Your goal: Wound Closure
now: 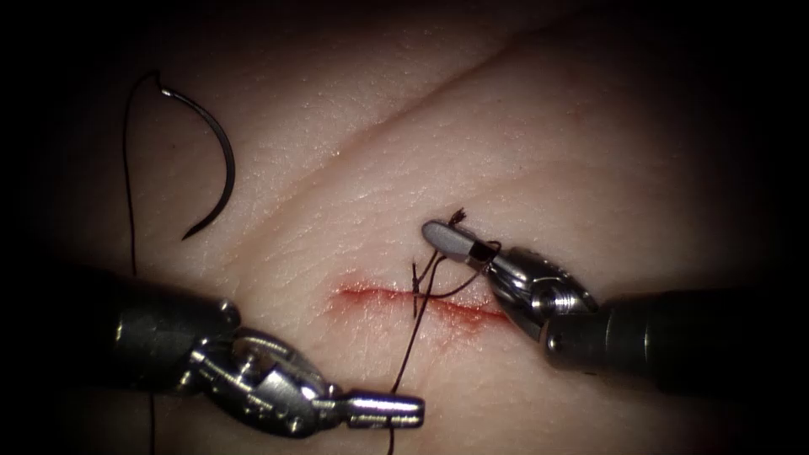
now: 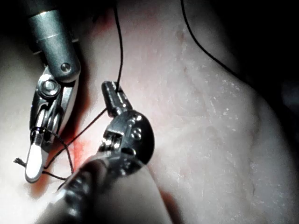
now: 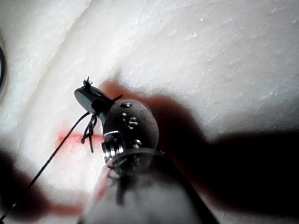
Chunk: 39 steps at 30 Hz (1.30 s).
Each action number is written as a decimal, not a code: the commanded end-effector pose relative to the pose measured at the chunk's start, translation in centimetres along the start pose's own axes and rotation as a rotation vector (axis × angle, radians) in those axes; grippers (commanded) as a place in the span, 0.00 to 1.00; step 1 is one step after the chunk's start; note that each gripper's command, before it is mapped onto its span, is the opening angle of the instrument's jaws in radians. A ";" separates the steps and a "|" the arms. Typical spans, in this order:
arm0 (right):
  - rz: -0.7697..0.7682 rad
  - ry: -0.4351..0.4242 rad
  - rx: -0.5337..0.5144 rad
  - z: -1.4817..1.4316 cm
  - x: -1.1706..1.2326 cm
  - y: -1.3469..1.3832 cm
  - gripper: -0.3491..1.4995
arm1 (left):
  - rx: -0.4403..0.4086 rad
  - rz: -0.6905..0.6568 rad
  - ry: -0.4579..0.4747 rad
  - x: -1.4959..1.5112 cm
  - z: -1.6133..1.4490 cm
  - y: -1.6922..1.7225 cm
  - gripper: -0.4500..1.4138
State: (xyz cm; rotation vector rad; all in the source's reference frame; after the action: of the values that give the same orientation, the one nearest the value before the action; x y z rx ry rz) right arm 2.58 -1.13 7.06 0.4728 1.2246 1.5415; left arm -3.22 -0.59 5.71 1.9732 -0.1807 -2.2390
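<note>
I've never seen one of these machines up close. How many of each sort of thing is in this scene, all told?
End effectors: 2, the left end effector shut on the thread, the right end effector shut on the thread's frayed end.
Needles: 1, the needle lying free on the tissue, left of the cut.
Threads: 1.
Tissue pieces: 1, the tissue with its cut.
Total: 5.

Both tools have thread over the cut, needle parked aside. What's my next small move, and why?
Probably draw the tools apart. The left tool and right tool are each shut on the thread, with slack loops above the cut. The needle lies free on the tissue, upper left.
</note>
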 end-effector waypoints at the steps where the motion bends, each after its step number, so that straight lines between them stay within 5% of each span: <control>1: -0.016 -0.002 0.000 0.02 -0.12 -0.01 0.00 | 0.006 -0.010 -0.013 -0.04 0.02 -0.04 0.00; 12: -0.180 -0.042 -0.001 -0.08 -0.26 -0.20 0.00 | 0.103 -0.120 -0.176 -0.36 -0.56 -1.03 0.00; 20: -0.266 -0.037 0.002 -0.13 -0.36 -0.28 0.00 | 0.175 -0.173 -0.281 -1.06 -0.64 -1.71 0.00; 27: -0.324 -0.052 0.026 -0.19 -0.50 -0.34 0.00 | 0.293 -0.192 -0.367 -2.03 -0.66 -2.52 0.00; 39: -0.344 -0.064 0.041 -0.23 -0.56 -0.43 0.00 | 0.432 -0.152 -0.420 -2.64 -0.86 -3.13 0.00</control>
State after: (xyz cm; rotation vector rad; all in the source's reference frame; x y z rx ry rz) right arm 2.75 -1.71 6.71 0.3124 1.2171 1.2020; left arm -2.06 3.13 7.58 1.6952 -0.6659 -2.8990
